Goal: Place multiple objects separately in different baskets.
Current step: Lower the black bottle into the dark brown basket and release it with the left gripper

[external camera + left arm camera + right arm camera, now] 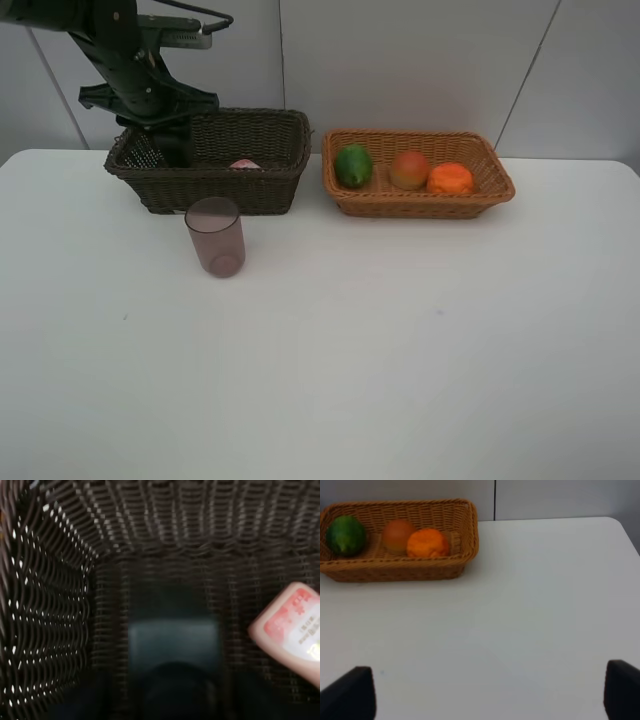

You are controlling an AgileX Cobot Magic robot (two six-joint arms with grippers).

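My left arm [140,85] reaches down into the left end of the dark brown basket [210,172]; its gripper is visible there. The left wrist view shows the basket's inside [60,605], with the black square bottle [172,642] on the floor below the camera and the pink bottle [295,630] beside it. The pink bottle [244,164] peeks over the rim. The tan basket [420,205] holds the green fruit [353,165], peach fruit [409,169] and orange [450,179]. The mauve cup [215,236] stands upright on the table before the dark basket. My right gripper [490,700] is open and empty over the table.
The white table [400,350] spreads in front of both baskets. The tan basket [395,572] with its three fruits lies far ahead of my right gripper. A grey wall stands close behind the baskets.
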